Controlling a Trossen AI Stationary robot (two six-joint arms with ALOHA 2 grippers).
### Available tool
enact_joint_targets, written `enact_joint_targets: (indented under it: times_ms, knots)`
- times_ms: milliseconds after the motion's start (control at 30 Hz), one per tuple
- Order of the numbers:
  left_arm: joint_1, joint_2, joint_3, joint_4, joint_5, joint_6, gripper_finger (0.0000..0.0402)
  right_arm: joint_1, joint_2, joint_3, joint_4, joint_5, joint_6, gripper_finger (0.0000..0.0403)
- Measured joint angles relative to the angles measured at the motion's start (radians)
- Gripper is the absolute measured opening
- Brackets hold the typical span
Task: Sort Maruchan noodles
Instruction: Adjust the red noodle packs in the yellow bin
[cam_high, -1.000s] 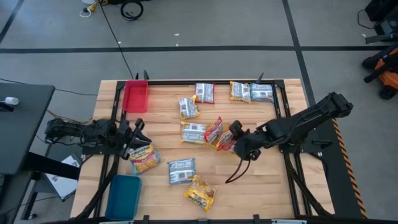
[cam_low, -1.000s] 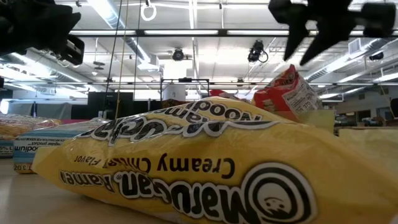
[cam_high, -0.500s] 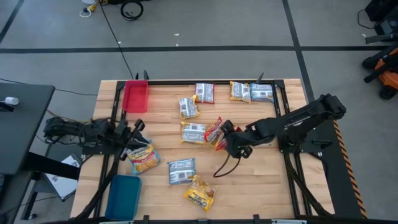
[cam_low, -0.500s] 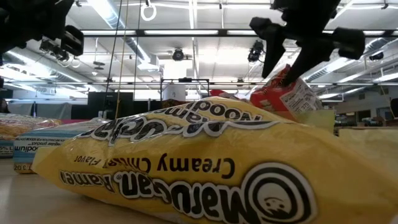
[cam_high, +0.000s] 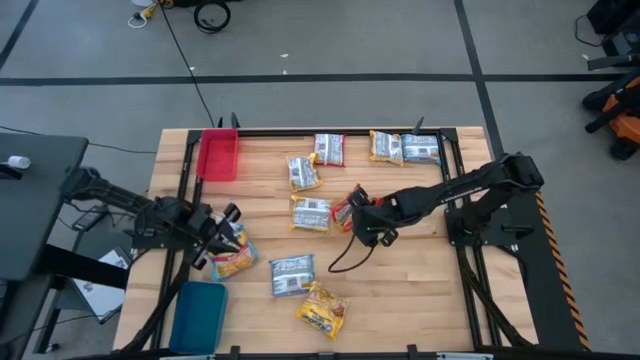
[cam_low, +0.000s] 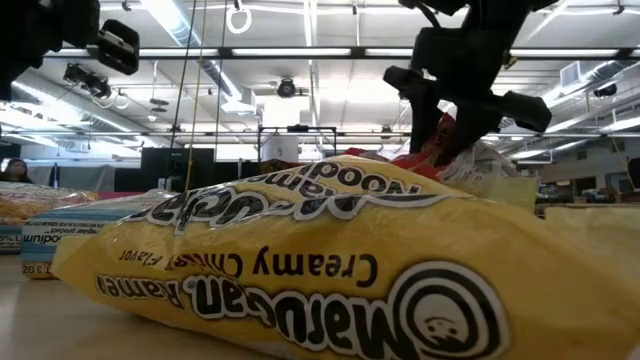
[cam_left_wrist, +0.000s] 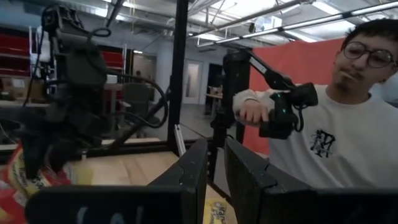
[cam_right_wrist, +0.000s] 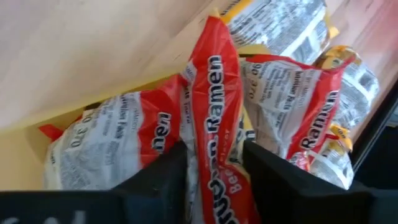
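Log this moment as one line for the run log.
right gripper: open astride upright red ramen packet | left gripper: over yellow-orange packet, holding nothing | red tray: no packets

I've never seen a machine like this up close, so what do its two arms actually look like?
Both arms are black, slim and jointed. A thin dark cable loops down from the right gripper. The left gripper has black tips. Each ends in two flat, dark, blade-like jaws. No markings are legible.

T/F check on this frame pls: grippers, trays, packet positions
1. The right gripper straddles an upright red ramen packet. True.
2. The red tray holds a packet. False: nothing shows in it.
3. The left gripper is over the blue-edged packet at the table's left. True.
4. The blue tray sits at the far edge. False: near-left corner.
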Motion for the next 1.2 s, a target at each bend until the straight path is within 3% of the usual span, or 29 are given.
enact_joint_targets:
  times_ms: [233, 367, 633, 867, 967, 1200]
  knots:
    - [-0.015, 0.030, 0.000, 0.084, 0.001, 0.000, 0.0062, -0.021, -0.007, 0.002, 0.007, 0.027, -0.019, 0.0014]
    - [-0.015, 0.030, 0.000, 0.102, 0.008, -0.035, 0.0062, -0.032, -0.046, 0.004, 0.029, -0.015, -0.008, 0.0008]
    - [-0.014, 0.030, 0.000, 0.101, 0.040, -0.075, 0.0062, -0.159, -0.207, -0.024, 0.113, -0.246, 0.082, 0.0005]
    - [-0.014, 0.030, 0.000, 0.102, 0.053, -0.044, 0.0062, -0.244, -0.234, -0.147, 0.262, -0.508, 0.040, 0.0005]
    - [-0.013, 0.030, 0.000, 0.101, 0.053, -0.034, 0.0062, -0.246, -0.214, -0.161, 0.247, -0.516, -0.021, 0.0005]
    - [-0.013, 0.030, 0.000, 0.096, 0.053, 0.025, 0.0062, -0.241, -0.195, -0.144, 0.190, -0.326, -0.078, 0.0006]
